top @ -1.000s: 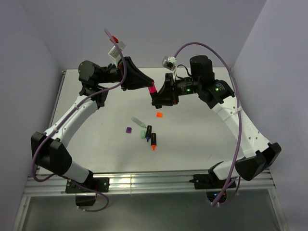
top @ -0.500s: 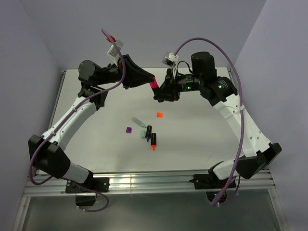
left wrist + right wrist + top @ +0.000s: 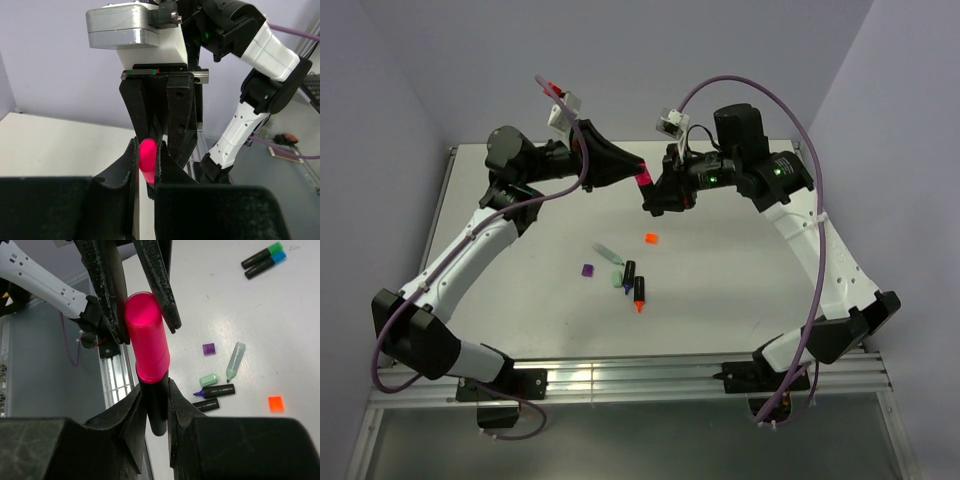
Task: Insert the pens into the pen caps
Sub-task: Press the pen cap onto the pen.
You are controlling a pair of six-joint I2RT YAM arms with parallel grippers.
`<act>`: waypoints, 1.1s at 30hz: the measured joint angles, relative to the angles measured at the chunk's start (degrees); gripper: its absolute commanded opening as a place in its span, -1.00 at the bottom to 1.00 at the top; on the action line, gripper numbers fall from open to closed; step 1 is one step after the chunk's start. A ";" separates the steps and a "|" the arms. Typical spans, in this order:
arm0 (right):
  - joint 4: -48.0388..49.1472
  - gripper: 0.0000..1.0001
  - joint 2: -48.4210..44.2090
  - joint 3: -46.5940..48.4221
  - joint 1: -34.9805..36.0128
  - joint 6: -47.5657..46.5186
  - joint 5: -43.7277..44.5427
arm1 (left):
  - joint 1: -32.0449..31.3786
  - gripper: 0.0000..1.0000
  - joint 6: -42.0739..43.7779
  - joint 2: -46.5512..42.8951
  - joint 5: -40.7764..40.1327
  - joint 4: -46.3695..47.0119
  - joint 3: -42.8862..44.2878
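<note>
**Pink cap pressed onto pen in mid-air**

The left gripper [image 3: 636, 174] is clamped on the pink cap [image 3: 146, 342]; the right gripper [image 3: 155, 388] is clamped on the black pen [image 3: 156, 412]. Over the last second the two have closed together above the worktop [image 3: 740, 290], and the barrel now sits inside the cap. This pair looks nearly joined. Other pens [image 3: 629, 270] and caps [image 3: 651, 238] lie loose below.

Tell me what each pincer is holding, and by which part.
The left pincer clamps the pink cap; the right pincer grips the pen by its black barrel, below the cap.
</note>
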 measured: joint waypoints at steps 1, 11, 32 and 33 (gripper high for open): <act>-0.42 -1.00 0.17 0.33 -0.04 0.02 -0.13 | -0.22 -0.99 1.77 -0.04 -0.07 -1.62 0.55; -5.99 -1.00 0.83 2.16 -0.09 -2.19 -3.02 | -0.74 -0.99 -13.88 0.50 -1.25 24.70 -9.55; -15.96 -1.00 1.20 5.09 0.17 -12.13 -0.13 | -2.47 -0.99 -30.99 3.37 -4.52 40.94 -15.89; -16.22 -1.00 1.25 5.40 0.17 -12.17 0.20 | -2.49 -0.99 -30.05 3.08 -4.79 39.80 -15.91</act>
